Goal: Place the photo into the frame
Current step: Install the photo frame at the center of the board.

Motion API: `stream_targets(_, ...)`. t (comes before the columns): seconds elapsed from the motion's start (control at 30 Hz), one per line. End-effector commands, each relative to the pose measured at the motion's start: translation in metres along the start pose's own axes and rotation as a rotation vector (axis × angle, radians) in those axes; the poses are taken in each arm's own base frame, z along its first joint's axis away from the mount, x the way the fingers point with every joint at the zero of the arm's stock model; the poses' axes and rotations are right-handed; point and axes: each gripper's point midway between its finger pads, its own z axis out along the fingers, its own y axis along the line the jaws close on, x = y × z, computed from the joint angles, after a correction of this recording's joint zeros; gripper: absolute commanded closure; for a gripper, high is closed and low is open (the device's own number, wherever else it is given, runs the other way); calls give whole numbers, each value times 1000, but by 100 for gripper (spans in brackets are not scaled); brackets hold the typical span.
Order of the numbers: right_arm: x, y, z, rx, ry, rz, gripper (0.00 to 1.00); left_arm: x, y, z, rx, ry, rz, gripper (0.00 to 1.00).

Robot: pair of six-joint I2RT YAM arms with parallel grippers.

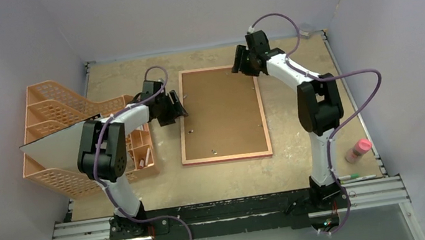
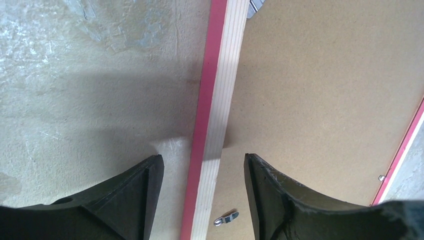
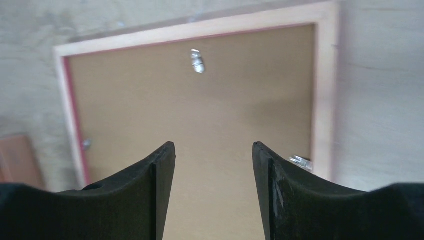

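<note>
Top external view: the big worn beige tabletop (image 1: 292, 165) has the thin rectangular picture frame (image 1: 228, 157) lying flat in the middle, pale wood back facing up with a pink-red edge showing, and the brown cardboard backing board (image 1: 221, 109) sits inside it. Off to the left is the orange mesh plastic organiser (image 1: 50, 102). A large pale sheet lies across the top of it, and I'm pretty sure that's the photo (image 1: 51, 152) with its plain white back up, so it's well apart from the frame. The left gripper (image 1: 181, 109) hangs over the frame's left rail. On its wrist cam its fingers (image 2: 150, 190) are spread either side of that rail (image 2: 220, 100) and pinch nothing. The right gripper (image 1: 236, 66) is over the far right corner, with its jaws apart above the board (image 3: 200, 110) and nothing between them. A small pink-capped bottle (image 1: 357, 151) lies by the right edge. Tiny metal turn clips (image 2: 226, 218) dot the board.
</note>
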Motion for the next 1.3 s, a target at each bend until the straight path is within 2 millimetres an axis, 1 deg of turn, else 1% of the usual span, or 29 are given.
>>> stream_targets(0.0,-2,49,17,-228,2,143,40,-8,2,1,-25,2,38,38)
stream_targets(0.13,0,69,34,-315,0,184,44,0,9,2,-41,16,39,41)
stream_targets(0.2,3,72,46,-324,1,180,46,7,13,2,-47,28,35,44)
stream_targets(0.3,3,76,56,-328,-13,173,49,10,16,3,-57,34,31,45)
stream_targets(0.4,3,77,64,-318,-24,154,50,12,18,3,-66,36,30,45)
stream_targets(0.53,3,70,76,-283,-41,136,50,15,19,3,-63,44,27,45)
stream_targets(0.67,8,63,88,-248,-36,120,51,18,20,4,-62,54,24,46)
stream_targets(0.8,11,51,99,-198,-40,97,51,19,20,4,-62,57,22,45)
stream_targets(0.83,11,49,101,-189,-44,92,51,19,20,4,-60,57,22,46)
stream_targets(0.87,17,45,103,-170,-23,87,52,20,20,4,-60,60,21,46)
stream_targets(0.9,18,44,103,-162,-14,87,52,21,21,4,-61,62,20,46)
stream_targets(0.93,18,43,105,-151,-12,84,52,21,21,4,-62,64,19,46)
stream_targets(1.03,8,34,108,-95,-48,64,52,23,22,4,-61,67,19,46)
stream_targets(1.27,11,26,115,-59,-38,37,53,24,22,5,-60,72,19,46)
